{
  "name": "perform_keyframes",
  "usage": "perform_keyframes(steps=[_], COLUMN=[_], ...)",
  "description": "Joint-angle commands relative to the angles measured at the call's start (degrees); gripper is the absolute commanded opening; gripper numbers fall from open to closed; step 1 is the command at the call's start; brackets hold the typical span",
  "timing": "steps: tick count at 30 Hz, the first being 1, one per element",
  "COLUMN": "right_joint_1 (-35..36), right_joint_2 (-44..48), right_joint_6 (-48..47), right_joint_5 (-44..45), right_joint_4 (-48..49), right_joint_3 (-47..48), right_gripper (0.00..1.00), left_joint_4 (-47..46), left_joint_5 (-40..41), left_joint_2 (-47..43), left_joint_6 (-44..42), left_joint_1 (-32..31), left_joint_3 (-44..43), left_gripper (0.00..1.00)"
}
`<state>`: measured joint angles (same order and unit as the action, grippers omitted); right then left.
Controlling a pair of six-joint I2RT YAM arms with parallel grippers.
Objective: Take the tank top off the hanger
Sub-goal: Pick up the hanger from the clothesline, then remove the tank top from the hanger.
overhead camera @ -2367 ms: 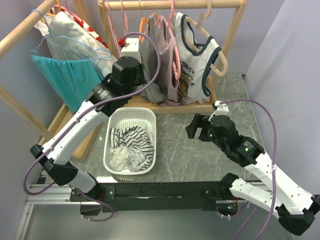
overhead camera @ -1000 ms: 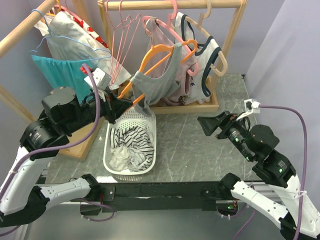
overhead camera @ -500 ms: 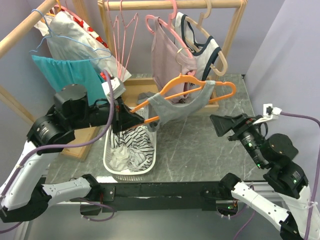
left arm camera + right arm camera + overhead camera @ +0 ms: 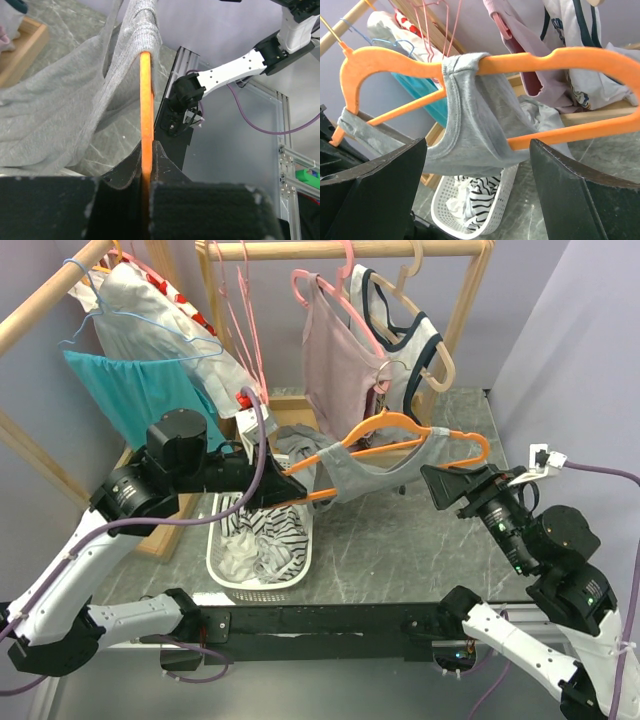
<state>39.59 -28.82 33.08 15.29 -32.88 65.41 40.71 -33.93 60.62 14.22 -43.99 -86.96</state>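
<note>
Table (image 4: 380,540): grey marbled surface, both arms mounted at its near edge. Wooden clothes rack (image 4: 340,250): stands at the far side, carrying a pink top (image 4: 335,360) and a white navy-trimmed top (image 4: 405,335) on hangers. White laundry basket (image 4: 250,583): on the table in front of the left arm, with striped and white garments inside.

Grey tank top (image 4: 350,472): off the rack, in the air above the table between the two arms, just right of the basket. It is on the orange hanger (image 4: 560,56), both straps over the upper bar, the body sagging across the lower bar.

Left gripper (image 4: 146,165): jaws clenched on the hanger's thin orange bar, carrying hanger and garment clear of the table.

Right gripper (image 4: 475,145): jaws released and spread wide, grasping nothing. It sits just beside the hanger's right end; contact cannot be determined
</note>
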Motion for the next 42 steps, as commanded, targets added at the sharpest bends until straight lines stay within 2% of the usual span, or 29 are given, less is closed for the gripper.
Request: perform_keyframes(steps=[1, 7, 8, 10, 11, 13, 21, 25, 29, 33, 39, 42], right_joint_1=[-0.22, -0.31, -0.31, -0.31, -0.31, -0.39, -0.31, -0.31, -0.22, -0.31, -0.22, -0.31], right_joint_2=[-2.02, -4.84, -4.93, -5.37, -5.55, -5.37, -0.64, 3.15, 3.51, 3.16, -0.18, -0.36], right_joint_6=[-1.97, -3.28, -3.46, -3.46, -3.29, -2.85, 0.05, 0.06, -0.12, 1.11, 11.64, 14.47], right_joint_5=[0.27, 2.46, 2.73, 3.43, 3.69, 4.22, 8.43, 15.54, 27.66, 32.86, 40.95, 40.96], right_joint_4=[4.58, 4.32, 4.41, 4.14, 3.88, 2.74, -2.70, -5.60, -12.98, -15.71, -26.50, -27.94], right_joint_3=[-0.28, -0.10, -0.19, -0.10, -0.02, 0.33, -0.90, -0.46, 3.66, 4.38, 6.13, 5.26], right_gripper=[0.91, 0.80, 0.58, 0.34, 0.13, 0.03, 0.02, 0.00, 0.00, 0.00, 0.00, 0.00], left_joint_4=[-6.78, -7.57, -7.57, -7.49, -7.49, -7.66, -5.65, -3.36, -4.58, -5.73, -6.78, -7.22], left_joint_5=[-4.03, -4.12, -3.86, -3.42, -3.16, -2.19, 4.48, 6.69, 4.50, 2.64, 4.04, 3.88], left_joint_2=[0.72, 1.43, 1.60, 1.61, 1.52, 1.43, 1.78, 1.96, -0.05, -1.56, -4.02, -5.34], left_joint_6=[0.29, 0.46, 0.55, 0.55, 0.55, 0.63, 0.38, -0.77, -0.86, -0.68, -0.42, -0.51], left_joint_1=[-1.10, -2.16, -2.33, -2.42, -2.51, -2.59, -2.59, -2.59, -2.59, -2.59, -2.59, -2.59], left_joint_3=[-0.93, -0.41, -0.32, -0.23, -0.14, 0.12, 0.74, 1.17, 3.19, 3.73, 4.25, 4.08], left_gripper=[0.01, 0.01, 0.01, 0.01, 0.01, 0.01, 0.01, 0.01, 0.01, 0.01, 0.01, 0.01])
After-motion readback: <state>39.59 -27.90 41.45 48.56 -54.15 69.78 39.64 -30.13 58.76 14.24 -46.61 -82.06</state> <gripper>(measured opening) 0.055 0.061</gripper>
